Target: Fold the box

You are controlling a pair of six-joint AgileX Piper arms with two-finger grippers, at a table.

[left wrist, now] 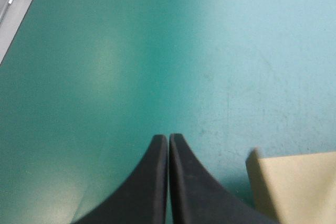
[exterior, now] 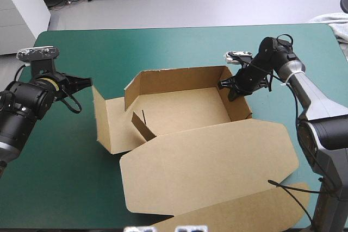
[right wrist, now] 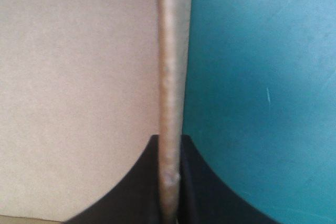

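The brown box (exterior: pixel 185 113) sits mid-table with its back wall and right wall (exterior: pixel 236 96) raised, and its lid (exterior: pixel 217 161) lying flat toward the front edge. A left side flap (exterior: pixel 99 118) stands upright, and a small inner flap (exterior: pixel 142 126) leans inside. My right gripper (exterior: pixel 228 86) is at the far end of the right wall; in the right wrist view it (right wrist: pixel 169 145) is shut on the wall's top edge (right wrist: pixel 170 66). My left gripper (exterior: pixel 87 84) hovers just left of the side flap, shut and empty (left wrist: pixel 168 137), with a corner of board (left wrist: pixel 294 184) beside it.
Bare teal-green cover (exterior: pixel 65 177) stretches left of and behind the box. A pale cloth (exterior: pixel 333 22) lies at the table's far right corner. The lid's front flap (exterior: pixel 239 218) reaches the near edge.
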